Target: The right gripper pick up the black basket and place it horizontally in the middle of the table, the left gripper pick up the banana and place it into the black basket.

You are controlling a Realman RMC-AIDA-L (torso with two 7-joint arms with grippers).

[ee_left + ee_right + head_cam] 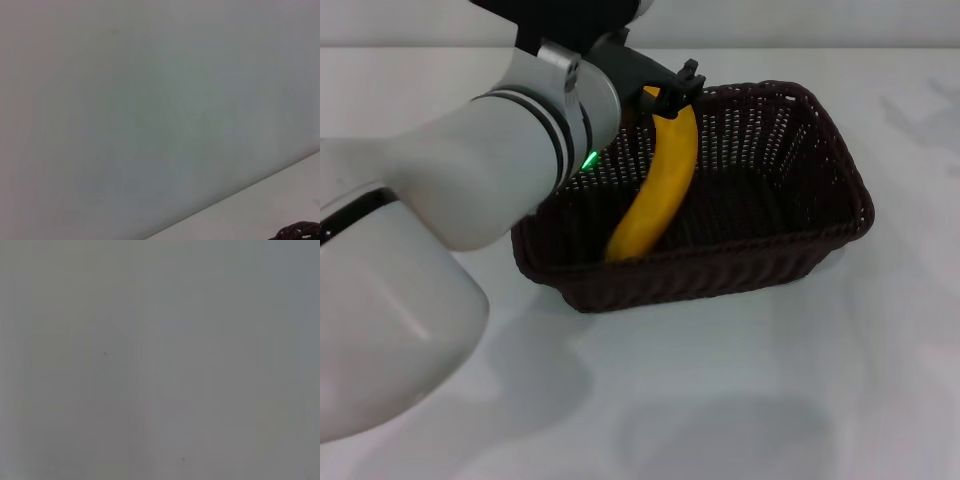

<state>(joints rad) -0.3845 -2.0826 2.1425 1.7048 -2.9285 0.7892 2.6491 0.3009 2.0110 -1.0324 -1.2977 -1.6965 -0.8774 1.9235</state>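
The left gripper (672,92) releases the upper end of the smooth, curved yellow banana (656,195) — its lower end inside the dark woven wicker black basket (800,245) — on the glossy white table (740,400).

Plain pale grey wall (150,100), white glossy tabletop (740,400) (soft shadows), even light
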